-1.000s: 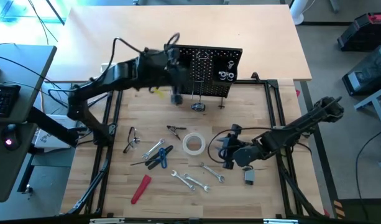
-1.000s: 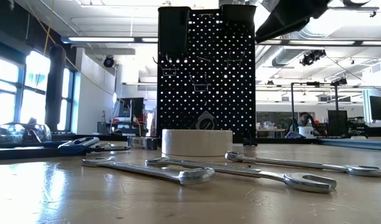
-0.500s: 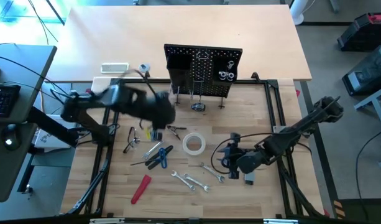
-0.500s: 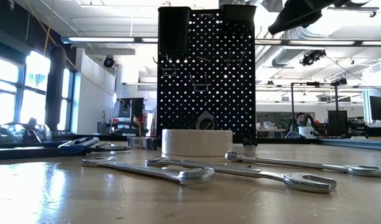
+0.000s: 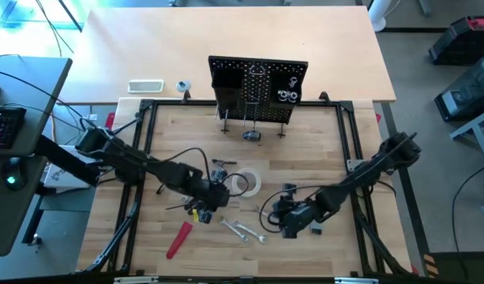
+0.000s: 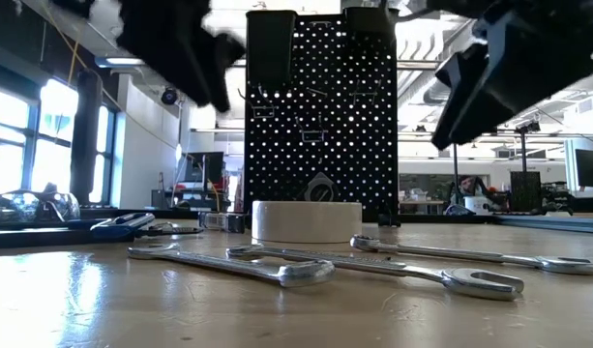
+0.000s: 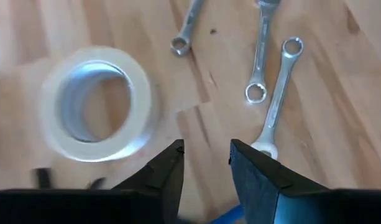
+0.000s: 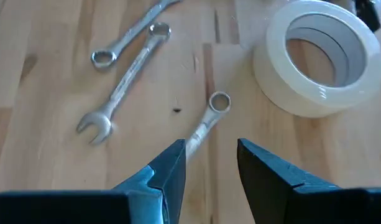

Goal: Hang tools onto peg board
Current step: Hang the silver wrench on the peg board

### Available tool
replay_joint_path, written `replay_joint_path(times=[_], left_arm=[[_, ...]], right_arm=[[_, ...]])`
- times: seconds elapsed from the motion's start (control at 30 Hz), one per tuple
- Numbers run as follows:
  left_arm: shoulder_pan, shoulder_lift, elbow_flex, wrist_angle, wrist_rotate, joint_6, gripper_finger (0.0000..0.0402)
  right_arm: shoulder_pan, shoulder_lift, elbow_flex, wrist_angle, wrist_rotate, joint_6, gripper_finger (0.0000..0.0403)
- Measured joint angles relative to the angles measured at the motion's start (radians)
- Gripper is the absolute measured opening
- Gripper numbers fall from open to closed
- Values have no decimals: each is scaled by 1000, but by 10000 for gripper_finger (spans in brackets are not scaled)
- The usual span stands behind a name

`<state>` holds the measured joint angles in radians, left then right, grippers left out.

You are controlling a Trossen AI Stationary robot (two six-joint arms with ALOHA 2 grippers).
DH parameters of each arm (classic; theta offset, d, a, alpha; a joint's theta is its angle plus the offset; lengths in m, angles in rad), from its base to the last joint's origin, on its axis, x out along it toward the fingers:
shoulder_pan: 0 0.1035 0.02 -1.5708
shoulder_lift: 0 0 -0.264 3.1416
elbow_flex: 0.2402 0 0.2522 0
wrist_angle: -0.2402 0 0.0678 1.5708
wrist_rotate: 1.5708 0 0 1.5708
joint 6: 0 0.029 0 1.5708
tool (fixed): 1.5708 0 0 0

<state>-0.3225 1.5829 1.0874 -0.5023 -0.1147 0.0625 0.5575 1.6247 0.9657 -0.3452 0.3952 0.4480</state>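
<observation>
Jaws on both arms stand a little apart and hold nothing. The left gripper (image 5: 204, 207) was up by the peg board (image 5: 258, 82) a second ago — now it has swung down to the tools, just at 9 o'clock of the white tape roll (image 5: 245, 183). In its own wrist view the roll and three silver wrenches (image 7: 274, 99) lie on the bare table (image 5: 320, 142) right ahead of it.

The right gripper (image 5: 285, 220) has slid a bit toward 6 o'clock too, and now sits at about 5 o'clock of the roll, with a wrench (image 8: 206, 121) right between its fingers (image 8: 168, 171) in its wrist view.

The tools have not moved. The board stands at 12 o'clock with a few small things on it already. I think both arms are about to pick up the next tools — most are not hung yet.
</observation>
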Motion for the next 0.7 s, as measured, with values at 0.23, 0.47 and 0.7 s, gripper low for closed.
replay_joint_path(times=[0.23,0.47,0.7], left_arm=[[1,0,-213,347,109,-10,122],[-30,52,-274,556,130,25,122],[-68,156,-275,648,132,86,123]], right_arm=[[-7,63,0,218,-60,-68,140],[-27,109,0,346,-78,-90,140],[-24,201,0,572,-89,-90,140]])
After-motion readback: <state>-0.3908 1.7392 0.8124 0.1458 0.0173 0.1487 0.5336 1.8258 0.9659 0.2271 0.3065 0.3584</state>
